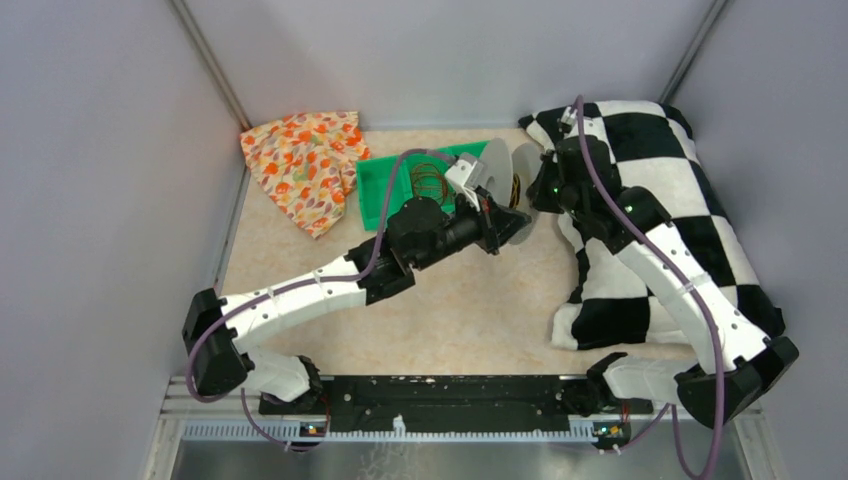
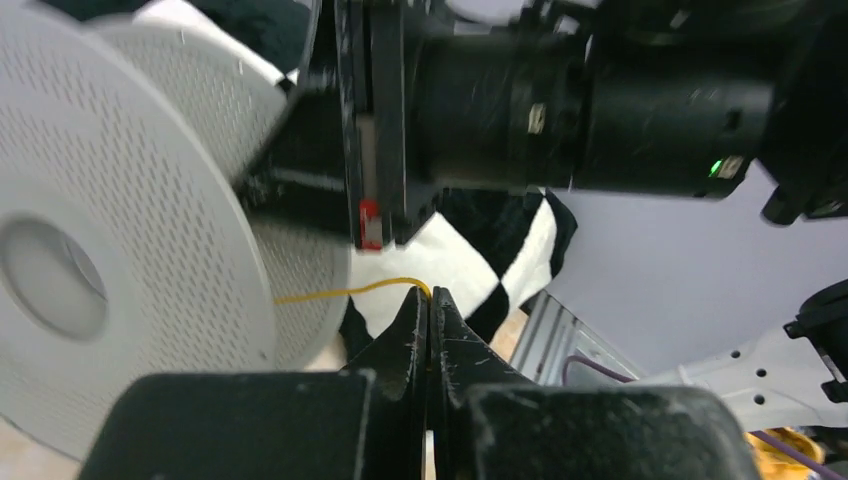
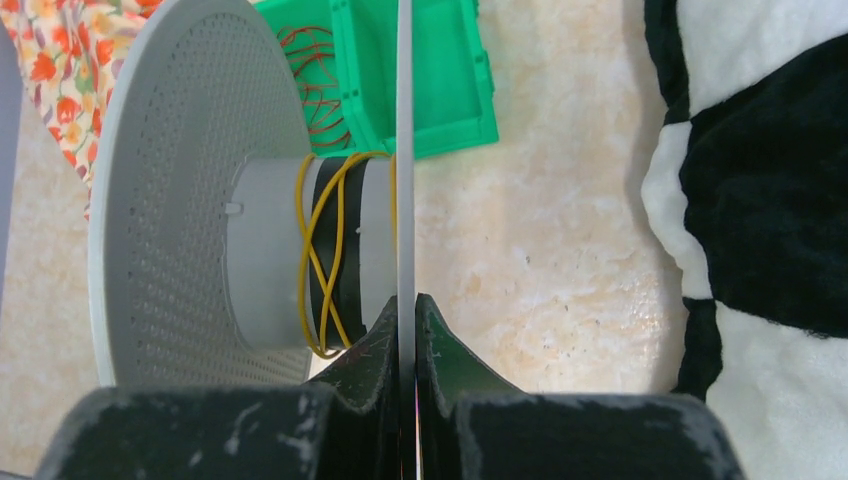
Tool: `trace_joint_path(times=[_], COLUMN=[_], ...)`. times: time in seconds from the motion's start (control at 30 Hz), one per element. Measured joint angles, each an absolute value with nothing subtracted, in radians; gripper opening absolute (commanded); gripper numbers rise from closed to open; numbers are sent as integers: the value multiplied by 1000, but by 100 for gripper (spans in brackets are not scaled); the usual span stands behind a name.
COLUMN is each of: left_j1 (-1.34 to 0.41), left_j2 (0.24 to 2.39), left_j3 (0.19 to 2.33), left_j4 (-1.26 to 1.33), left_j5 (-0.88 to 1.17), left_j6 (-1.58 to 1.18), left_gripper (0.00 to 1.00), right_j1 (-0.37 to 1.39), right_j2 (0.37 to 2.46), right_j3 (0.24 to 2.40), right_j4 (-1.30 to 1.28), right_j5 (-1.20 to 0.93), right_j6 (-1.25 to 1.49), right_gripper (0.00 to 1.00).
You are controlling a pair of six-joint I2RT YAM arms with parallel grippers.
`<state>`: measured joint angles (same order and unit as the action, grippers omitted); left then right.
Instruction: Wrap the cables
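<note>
The round spool (image 3: 170,180) is held in the air on edge, and a thin yellow cable (image 3: 325,260) crosses itself in a few turns round its grey hub. My right gripper (image 3: 407,300) is shut on the rim of the spool's near flange (image 3: 405,150), seen edge-on. My left gripper (image 2: 430,292) is shut on the free yellow cable (image 2: 340,292), which runs from its tips leftward behind the perforated flange (image 2: 130,230). From above, the left gripper (image 1: 497,215) and right gripper (image 1: 535,190) meet at the spool (image 1: 495,165). More looped cables (image 1: 428,180) lie in the green tray.
The green tray (image 1: 385,190) sits behind the left arm, with a floral cloth (image 1: 300,165) to its left. A black-and-white checkered cushion (image 1: 680,200) fills the right side under the right arm. Grey walls close in on three sides.
</note>
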<state>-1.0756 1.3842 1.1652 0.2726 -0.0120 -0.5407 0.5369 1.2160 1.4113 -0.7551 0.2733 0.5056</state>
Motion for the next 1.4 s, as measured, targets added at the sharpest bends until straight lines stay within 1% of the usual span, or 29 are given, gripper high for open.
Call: trace_joint_path(times=[0.17, 0.33, 0.47, 0.73, 1.07, 1.2, 1.4], left_j1=[-1052, -1021, -986, -963, -951, -950, -944], left_j2=[1387, 1410, 1412, 1419, 1365, 1318, 1299], left_j3=[1244, 1293, 1312, 1407, 1425, 1425, 1423], left_j4=[189, 127, 97, -65, -262, -286, -285], left_j5=[6, 75, 147, 314, 484, 528, 540], left_j6=[-450, -388, -354, -199, 35, 89, 127], left_gripper=[0, 0, 0, 0, 0, 0, 0], right_j1=[543, 543, 543, 545, 547, 548, 550], right_j2=[1189, 1097, 1033, 989, 983, 968, 918], right_j3=[1369, 1293, 1276, 1280, 1340, 1372, 1374], right_j4=[-770, -799, -849, -928, -1110, -1128, -1119], right_j5=[193, 110, 44, -104, -277, -339, -355], right_j6=[453, 390, 327, 196, 43, 17, 20], right_gripper=[0, 0, 0, 0, 0, 0, 0])
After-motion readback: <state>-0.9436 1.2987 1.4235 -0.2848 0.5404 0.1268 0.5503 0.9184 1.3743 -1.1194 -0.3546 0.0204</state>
